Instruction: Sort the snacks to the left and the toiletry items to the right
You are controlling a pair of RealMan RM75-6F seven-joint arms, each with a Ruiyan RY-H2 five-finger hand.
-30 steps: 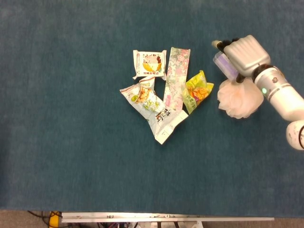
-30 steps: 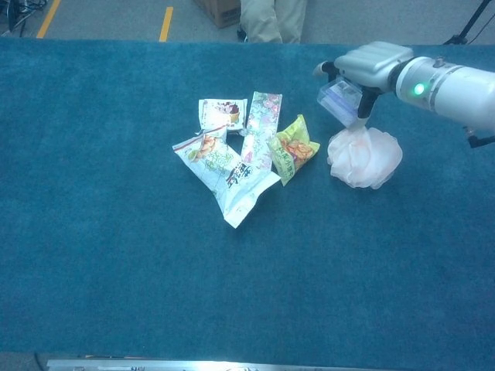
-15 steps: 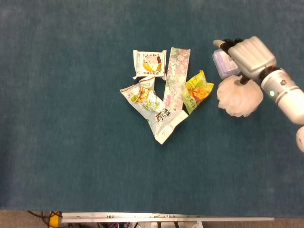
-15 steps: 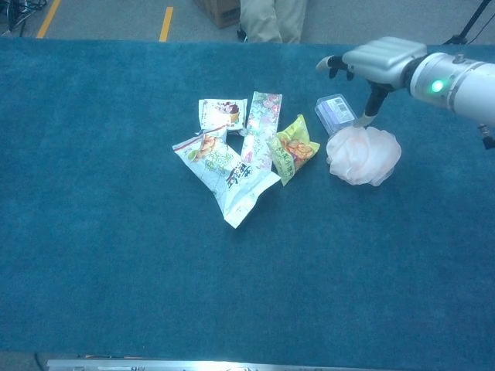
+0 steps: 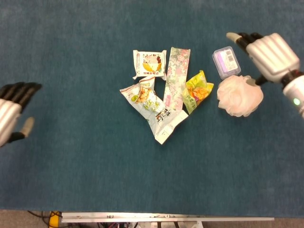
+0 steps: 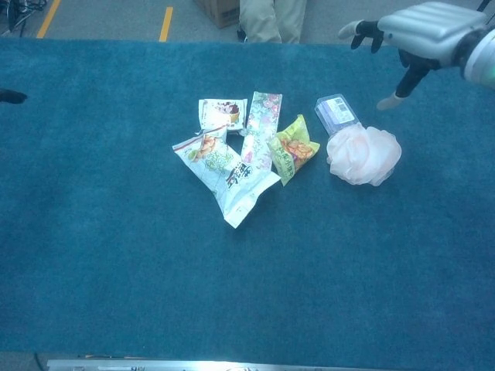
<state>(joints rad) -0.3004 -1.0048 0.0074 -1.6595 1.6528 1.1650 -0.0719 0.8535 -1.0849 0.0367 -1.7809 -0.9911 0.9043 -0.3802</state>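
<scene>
My right hand (image 5: 270, 54) (image 6: 421, 31) hovers open above the table's right side, holding nothing. Below and left of it lies a clear purple box (image 5: 226, 61) (image 6: 336, 113), touching a pink bath pouf (image 5: 240, 95) (image 6: 363, 154). In the middle lies a heap of snacks: a white packet (image 5: 149, 63) (image 6: 222, 114), a long floral packet (image 5: 176, 78) (image 6: 260, 127), a yellow bag (image 5: 198, 91) (image 6: 291, 148) and a large white-green bag (image 5: 153, 109) (image 6: 224, 174). My left hand (image 5: 12, 111) shows at the far left edge, open and empty.
The blue cloth table (image 5: 85, 180) stretches bare around the heap. A metal rail (image 5: 166, 219) runs along the near edge. Beyond the far edge stand a person's legs (image 6: 271, 19) and a cardboard box (image 6: 219, 9).
My right hand let go of the purple box, which now lies beside the pouf, and rose away to the right. My left hand has come into view at the left edge.
</scene>
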